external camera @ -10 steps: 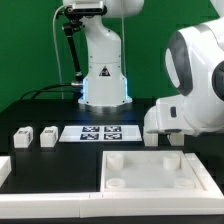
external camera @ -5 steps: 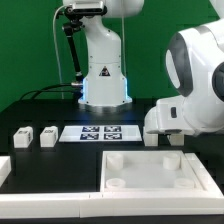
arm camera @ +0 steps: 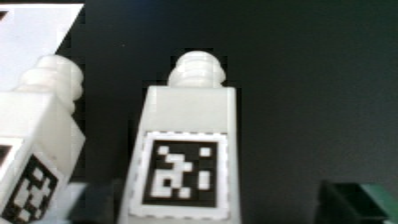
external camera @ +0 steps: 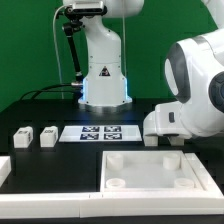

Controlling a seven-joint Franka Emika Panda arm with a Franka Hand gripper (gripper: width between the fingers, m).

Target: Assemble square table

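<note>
The square table's top (external camera: 150, 172), a white slab with a raised rim and round corner sockets, lies at the front of the black table. Two tagged white legs (external camera: 22, 137) (external camera: 47, 136) stand at the exterior view's left. My gripper (external camera: 163, 140) hangs low just behind the slab's far right edge. In the wrist view a peg-topped leg (arm camera: 187, 130) with a black-white tag lies between the fingers of my gripper (arm camera: 217, 203), with dark gaps on both sides. The jaws are open and not touching it. A second leg (arm camera: 45, 120) lies close beside it.
The marker board (external camera: 100, 132) lies flat behind the slab. The arm's white base (external camera: 103, 75) stands at the back centre. A white rail end (external camera: 5, 168) sits at the front of the exterior view's left. Green backdrop behind.
The arm's big white wrist link has shifted slightly down. The slab and the left legs have not moved.
</note>
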